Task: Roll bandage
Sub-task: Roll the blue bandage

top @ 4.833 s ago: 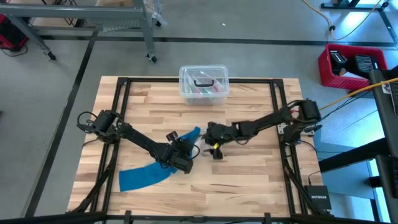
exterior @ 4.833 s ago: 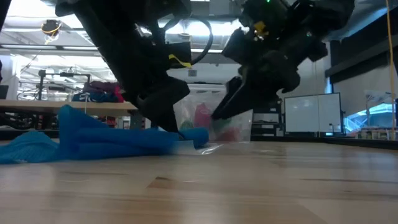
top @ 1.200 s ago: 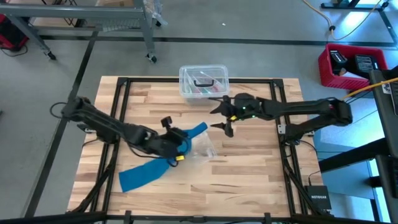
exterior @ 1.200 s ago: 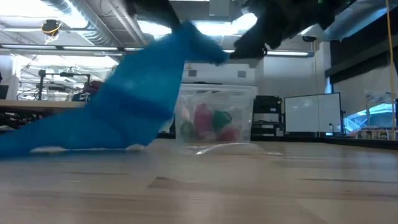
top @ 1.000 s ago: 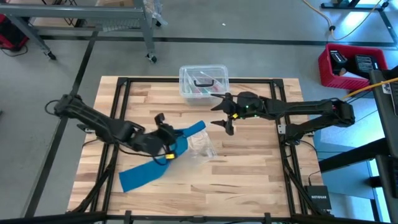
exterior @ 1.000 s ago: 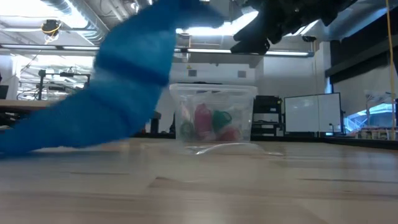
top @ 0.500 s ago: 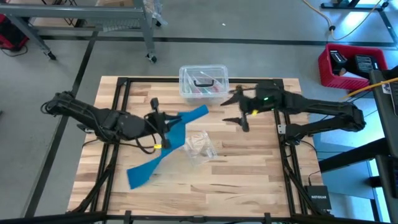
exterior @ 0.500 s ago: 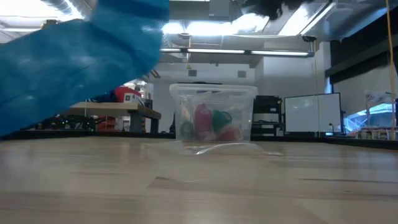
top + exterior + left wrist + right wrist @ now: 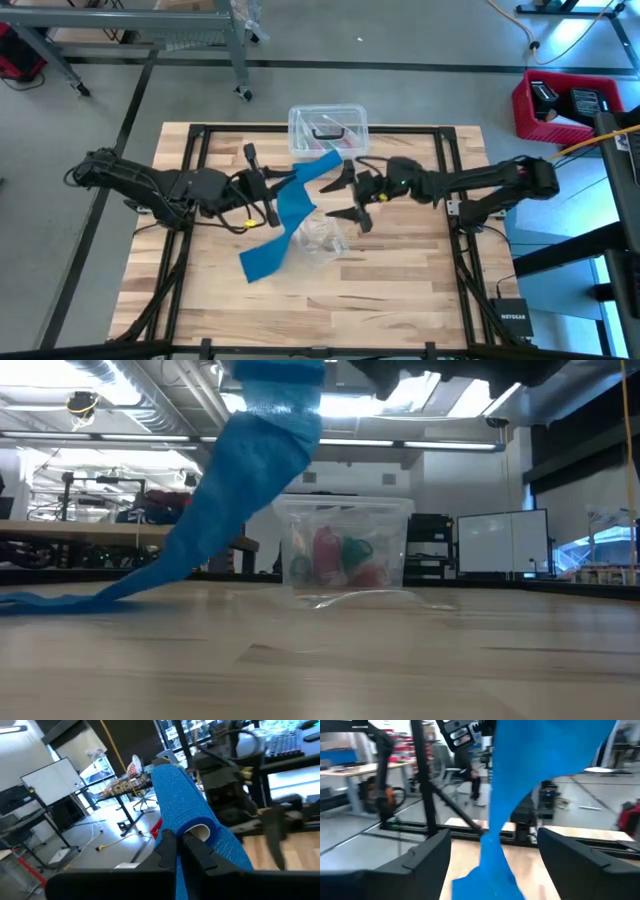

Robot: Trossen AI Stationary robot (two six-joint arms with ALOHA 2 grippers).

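A table with a top of pale wooden planks carried everything, and a dark metal frame ran along its edges. Toward twelve o'clock, near the far edge, a clear plastic box with a lid stood on the wood, with red and green items showing inside it from the low view. Near the middle lay a small clear plastic bag, crumpled. The lower end of a blue bandage rested on the planks toward seven o'clock of the centre, just beside the bag, while the rest of it rose off the surface.
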